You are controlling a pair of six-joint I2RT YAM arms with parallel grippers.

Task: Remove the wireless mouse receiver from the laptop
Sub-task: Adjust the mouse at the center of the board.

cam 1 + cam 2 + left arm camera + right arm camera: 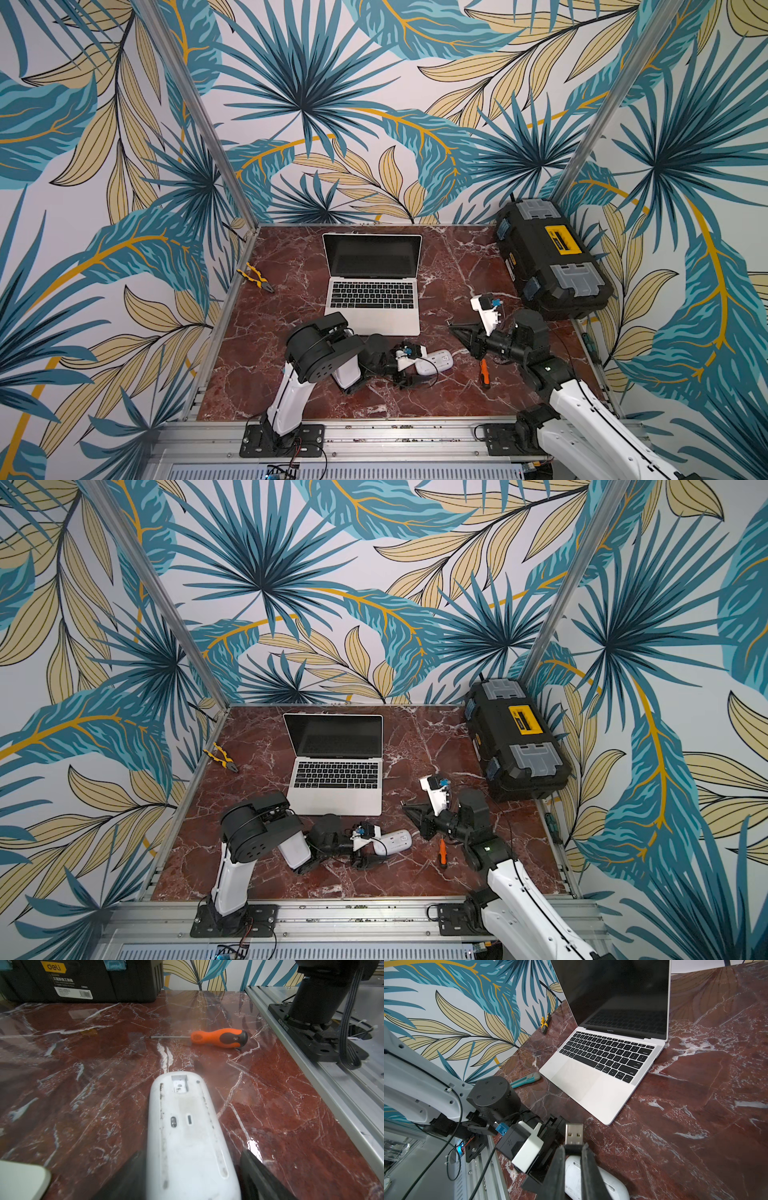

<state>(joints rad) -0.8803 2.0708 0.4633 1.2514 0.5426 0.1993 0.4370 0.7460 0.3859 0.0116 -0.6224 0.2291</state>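
While clamped tight in the right gripper (573, 1147), looks properly pulled: wireless mouse receiver (573, 1132) clear of the laptop (602, 1068), laptop off ahead of that gripper, not touching. Next up, probably lining it up with the slot (179, 1083) in the upturned mouse (185, 1118). Left gripper (193, 1151) partway open, straddling that mouse; grip unclear.

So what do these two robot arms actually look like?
The left arm and right arm have glossy white shells joined by chunky black cylindrical joints. The left end effector and right end effector each have two black tapered fingers beside a white camera block. Thin black cables run along them; black plates bolt them to an aluminium rail.
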